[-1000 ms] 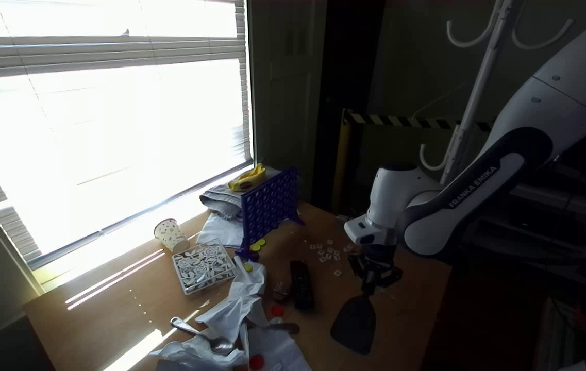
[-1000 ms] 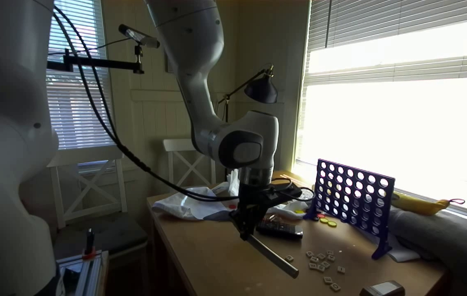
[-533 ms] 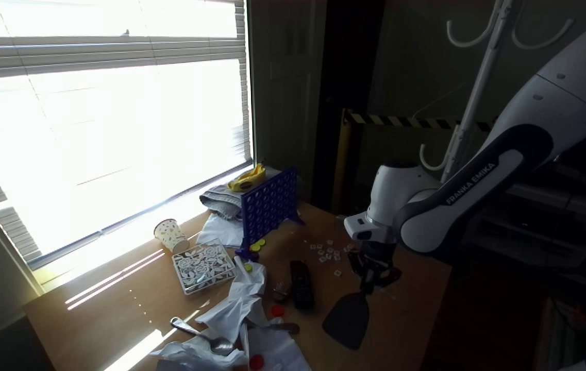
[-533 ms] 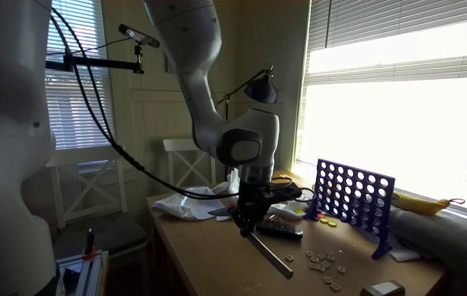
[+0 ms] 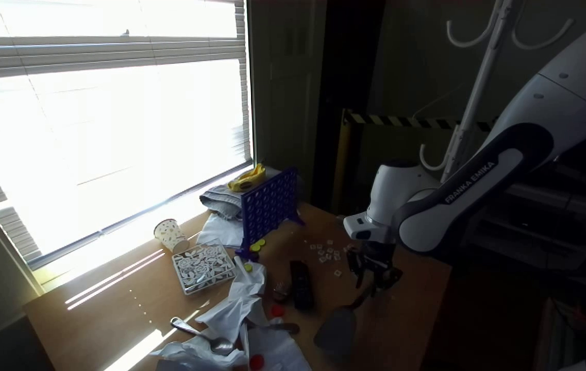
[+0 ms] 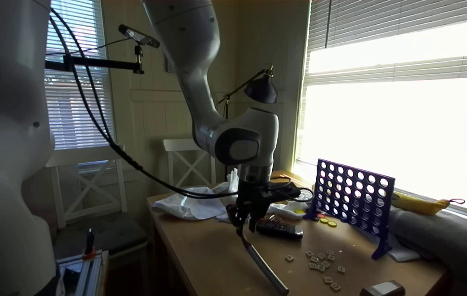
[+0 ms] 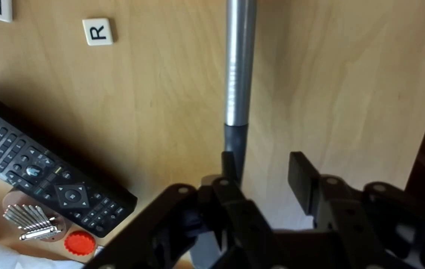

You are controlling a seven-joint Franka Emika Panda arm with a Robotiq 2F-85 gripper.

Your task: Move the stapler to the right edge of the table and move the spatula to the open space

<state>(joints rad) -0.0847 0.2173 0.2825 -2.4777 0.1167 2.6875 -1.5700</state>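
Spatula (image 5: 336, 331): here it is, directly under the gripper (image 7: 262, 166), dark blade out one way, silver handle the other; whether it meets the wood, I can't tell.
Jaws: parted, clearly so! The spatula's dark neck shows in the gap, close by one fingertip (image 7: 228, 164), with room over to its opposite; touching or not, too close to call.
Table (image 7: 175, 93): brown wood on both sides of that handle.
Remote (image 7: 49, 166): black, keys up, lying apart from the spatula.
R tile (image 7: 98, 33): between remote and handle, separate from the bunched letter tiles (image 6: 313, 266).
Tined wooden disc (image 7: 34, 220): right beside the remote, red disc (image 7: 79, 243) near it.
Game rack (image 5: 270, 208): blue, upright, yellow discs (image 6: 332, 224) at its foot.
Paper cup (image 5: 171, 236): tilted, just beside the white lattice tray (image 5: 203, 268).
Spoon (image 5: 220, 346): bowl on crumpled white sheeting (image 5: 236, 309).
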